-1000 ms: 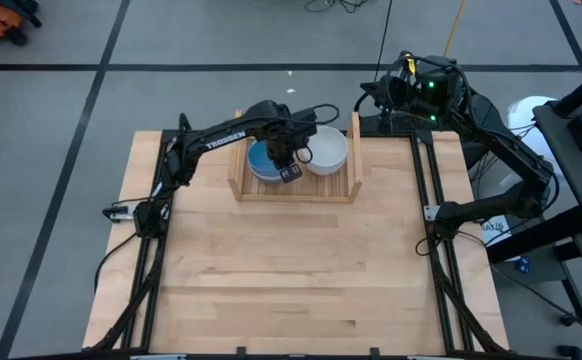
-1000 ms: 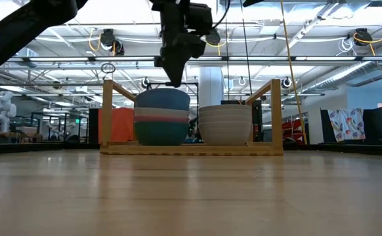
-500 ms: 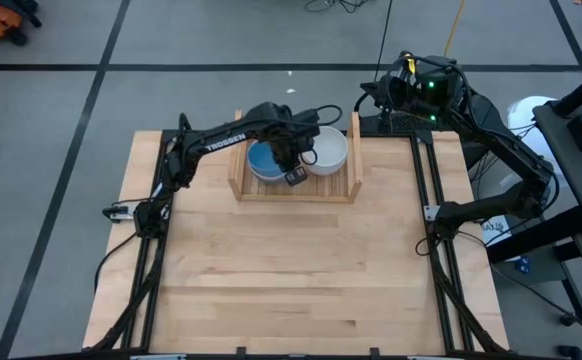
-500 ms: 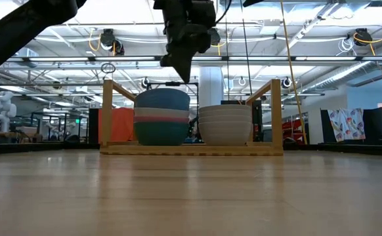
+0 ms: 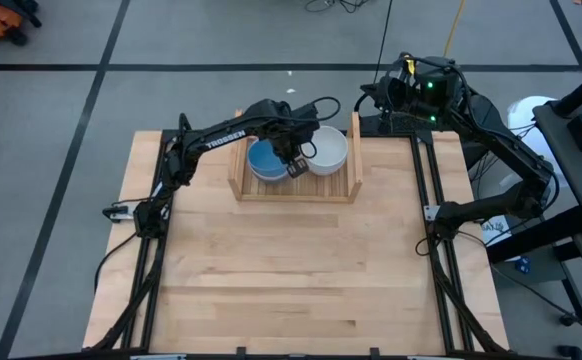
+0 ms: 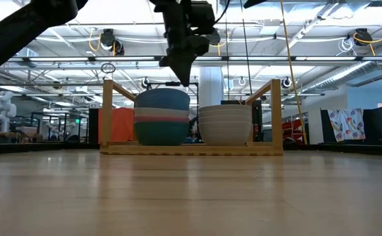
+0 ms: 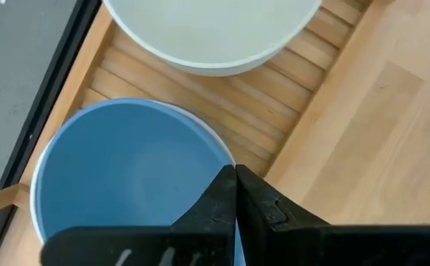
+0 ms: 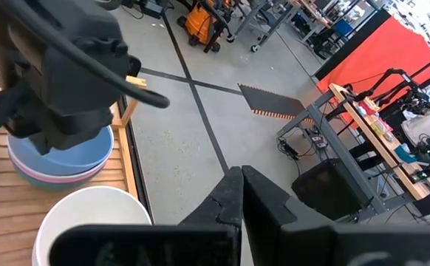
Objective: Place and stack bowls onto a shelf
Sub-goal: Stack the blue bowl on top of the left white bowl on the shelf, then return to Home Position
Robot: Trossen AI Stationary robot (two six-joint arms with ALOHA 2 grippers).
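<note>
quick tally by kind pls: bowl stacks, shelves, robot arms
bowl stacks: 2, the blue-topped stack and the white stack
shelf: 1
robot arms: 2, the left arm and the right arm
total: 5

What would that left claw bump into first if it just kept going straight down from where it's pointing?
Probably the blue bowl topping the colored stack: the shut left gripper hangs above its rim, on the side nearest the white bowls. Depth is uncertain.

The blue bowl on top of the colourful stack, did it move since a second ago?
No. The round blue bowl sits in the same spot beside the light-wood shelf's side panel.
</note>
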